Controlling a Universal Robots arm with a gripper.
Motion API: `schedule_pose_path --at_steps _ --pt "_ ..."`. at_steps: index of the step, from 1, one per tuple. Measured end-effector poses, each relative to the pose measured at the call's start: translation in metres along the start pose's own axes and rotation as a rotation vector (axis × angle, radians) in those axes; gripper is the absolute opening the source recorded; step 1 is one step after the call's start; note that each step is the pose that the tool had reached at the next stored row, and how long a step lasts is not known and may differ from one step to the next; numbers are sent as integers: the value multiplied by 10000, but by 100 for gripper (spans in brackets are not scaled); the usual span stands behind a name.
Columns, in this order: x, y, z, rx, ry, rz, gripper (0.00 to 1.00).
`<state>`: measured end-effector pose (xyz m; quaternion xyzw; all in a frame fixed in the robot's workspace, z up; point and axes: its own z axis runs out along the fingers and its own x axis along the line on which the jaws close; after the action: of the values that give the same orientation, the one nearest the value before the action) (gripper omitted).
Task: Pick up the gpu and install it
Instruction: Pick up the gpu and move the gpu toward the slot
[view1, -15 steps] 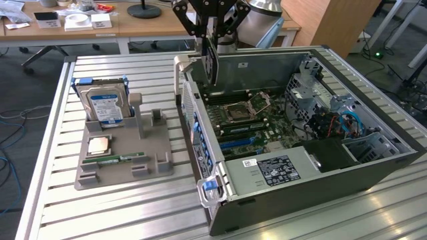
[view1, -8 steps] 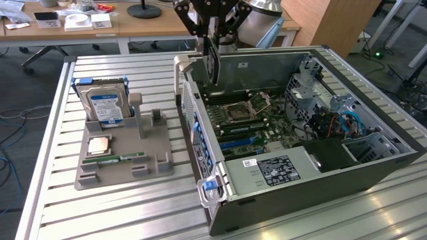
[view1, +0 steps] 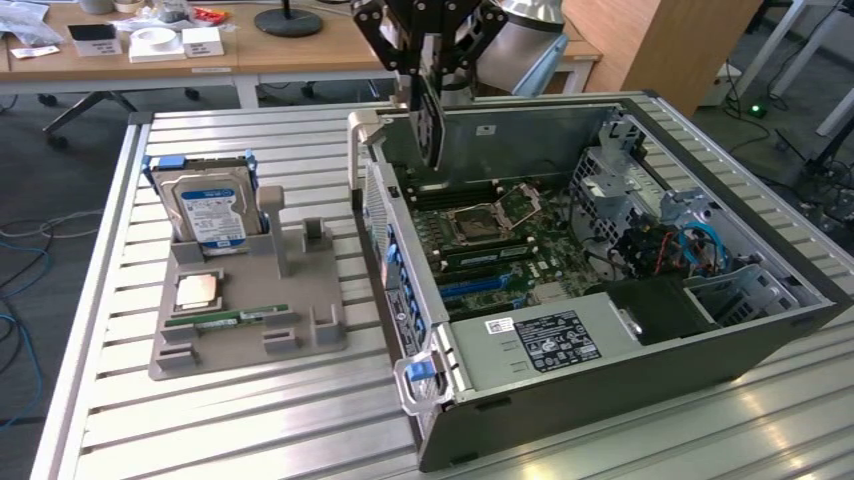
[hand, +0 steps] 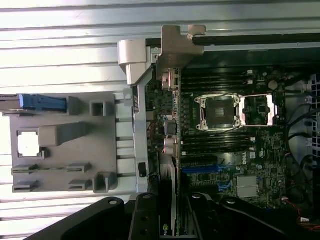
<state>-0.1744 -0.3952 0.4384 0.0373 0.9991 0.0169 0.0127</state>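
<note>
The gpu (view1: 433, 125) hangs on edge, a thin dark card held upright above the open computer case (view1: 601, 350). My gripper (view1: 430, 72) is shut on its top edge. In the wrist view the gpu (hand: 169, 190) runs edge-on away from my gripper (hand: 172, 225), with its silver bracket (hand: 176, 47) at the far end over the case's rear wall. Below lies the motherboard (view1: 494, 240) with its blue slots (hand: 202, 170), apart from the card.
A grey parts holder (view1: 240, 340) sits on the slatted table (view1: 200, 430) at the exterior view's left, carrying a hard drive (view1: 207, 205), a CPU (view1: 200, 290) and a RAM stick (view1: 247, 317). Cables and a drive cage (view1: 667, 240) fill the case's right side.
</note>
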Motion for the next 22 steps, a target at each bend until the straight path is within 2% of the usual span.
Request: schedule_pose_path --at_steps 22 --pt "-49 9 2 -1 -1 0 26"
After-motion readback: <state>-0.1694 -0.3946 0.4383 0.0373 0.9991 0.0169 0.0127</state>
